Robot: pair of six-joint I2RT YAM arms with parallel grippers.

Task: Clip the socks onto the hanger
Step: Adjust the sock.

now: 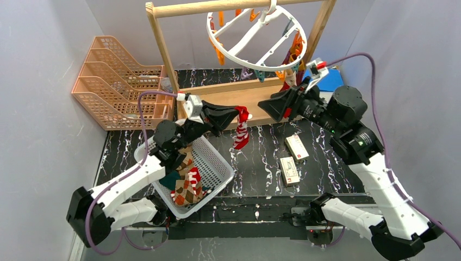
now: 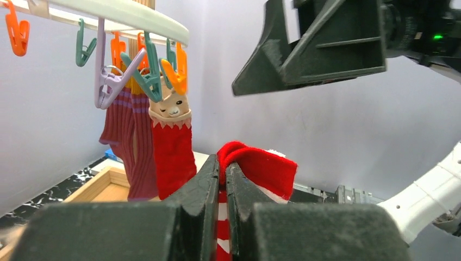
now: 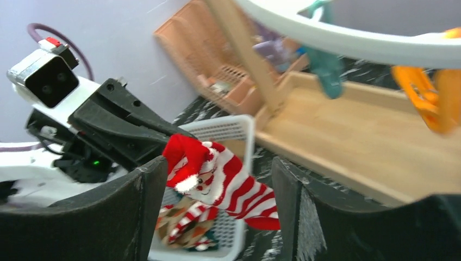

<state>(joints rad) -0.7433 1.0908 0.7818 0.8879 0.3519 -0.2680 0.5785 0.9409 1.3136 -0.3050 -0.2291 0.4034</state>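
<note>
The left gripper (image 1: pixel 234 113) was clamped on the top of the red-and-white striped sock (image 1: pixel 241 132), which dangled above the table just beyond the white basket (image 1: pixel 218 159). The right gripper (image 1: pixel 264 104), fingers spread apart, faced the sock from close by, below the white hanger (image 1: pixel 255 36).

White plastic mesh basket (image 1: pixel 212 160) near left; peach plastic trays (image 1: pixel 108 81) far left. Round white plastic hanger (image 1: pixel 235 57) on wooden rack (image 1: pixel 162 46), far centre. Red-white striped sock (image 1: pixel 241 133) between basket and rack; two small cardboard boxes (image 1: pixel 297 148) right.
</note>
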